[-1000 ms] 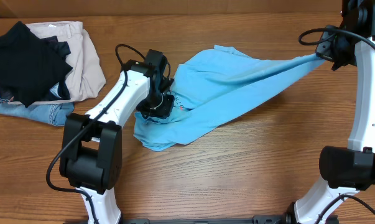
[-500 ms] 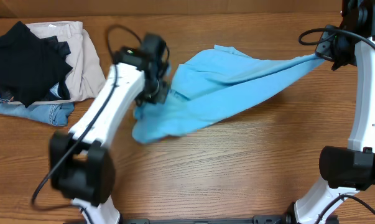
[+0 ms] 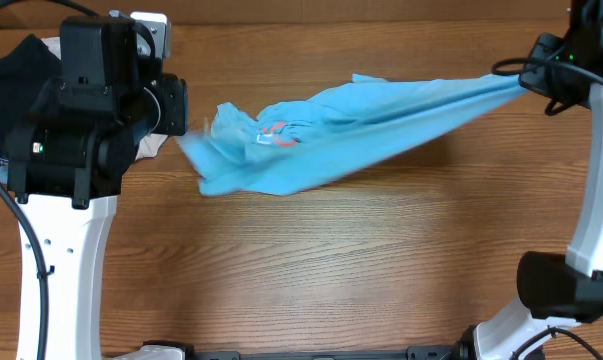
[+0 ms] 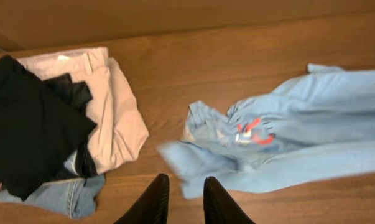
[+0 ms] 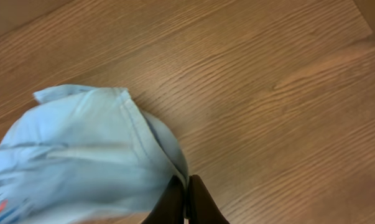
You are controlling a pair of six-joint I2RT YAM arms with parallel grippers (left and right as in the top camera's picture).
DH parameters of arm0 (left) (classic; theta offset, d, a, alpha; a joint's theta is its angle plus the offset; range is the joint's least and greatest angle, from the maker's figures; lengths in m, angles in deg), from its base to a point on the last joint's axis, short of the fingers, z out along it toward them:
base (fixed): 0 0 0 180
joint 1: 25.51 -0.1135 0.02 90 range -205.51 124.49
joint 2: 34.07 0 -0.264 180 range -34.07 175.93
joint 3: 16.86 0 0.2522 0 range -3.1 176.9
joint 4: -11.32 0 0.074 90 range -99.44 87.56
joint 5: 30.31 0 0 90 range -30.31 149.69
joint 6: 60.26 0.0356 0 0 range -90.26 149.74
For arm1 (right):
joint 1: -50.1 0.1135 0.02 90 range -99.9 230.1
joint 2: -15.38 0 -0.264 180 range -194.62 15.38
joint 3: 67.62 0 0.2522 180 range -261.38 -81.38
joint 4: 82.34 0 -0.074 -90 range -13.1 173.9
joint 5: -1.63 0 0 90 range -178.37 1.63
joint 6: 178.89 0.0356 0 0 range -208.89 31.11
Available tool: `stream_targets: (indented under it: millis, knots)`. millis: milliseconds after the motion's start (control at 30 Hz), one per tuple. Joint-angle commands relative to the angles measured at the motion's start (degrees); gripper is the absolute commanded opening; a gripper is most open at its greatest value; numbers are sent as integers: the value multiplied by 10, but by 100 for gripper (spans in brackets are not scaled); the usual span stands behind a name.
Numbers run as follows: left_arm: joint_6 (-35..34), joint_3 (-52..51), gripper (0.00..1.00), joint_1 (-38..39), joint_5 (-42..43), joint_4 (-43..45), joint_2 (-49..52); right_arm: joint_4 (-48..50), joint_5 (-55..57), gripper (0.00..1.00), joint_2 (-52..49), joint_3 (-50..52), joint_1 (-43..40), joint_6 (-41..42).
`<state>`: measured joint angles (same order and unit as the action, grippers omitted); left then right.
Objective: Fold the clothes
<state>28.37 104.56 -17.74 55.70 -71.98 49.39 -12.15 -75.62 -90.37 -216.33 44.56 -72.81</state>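
The sky-blue T-shirt is stretched across the table from upper right to middle left, its orange-red lettering facing up. My right gripper holds the right end off the table. In the right wrist view it is shut on a bunched edge of the T-shirt. My left gripper hovers high above the table, its jaws a little apart with only bare wood between them. The T-shirt's loose, blurred left end lies just ahead of it. In the overhead view the raised left arm hides that gripper.
A pile of other clothes lies at the far left: a black garment on beige trousers and blue denim. The left arm covers most of the pile from overhead. Bare wood fills the table's near half.
My left gripper has let go of the T-shirt's left end and risen up and to the left. The shirt's left end was dragged leftward and now hangs loose. The right gripper keeps its grip.
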Motion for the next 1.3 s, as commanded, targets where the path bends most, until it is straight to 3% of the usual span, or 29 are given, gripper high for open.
stream_targets:
  millis: [0,333,567,700,933,1267]
  knots:
    - [1,3,21,-1,-4,-17,12,-8,5,4,18,-18,0,5]
    - [1,-17,33,13,110,-53,74,-10,4,4,18,-18,0,5]
    - [-3,-45,41,75,149,-52,180,-10,4,4,18,-18,0,5]
    - [48,-45,47,145,94,-43,276,-10,0,4,18,-18,0,5]
    - [52,-45,47,229,10,-9,380,-10,0,4,18,-18,0,5]
    - [22,-45,46,252,-137,62,437,-10,0,4,18,-18,0,4]
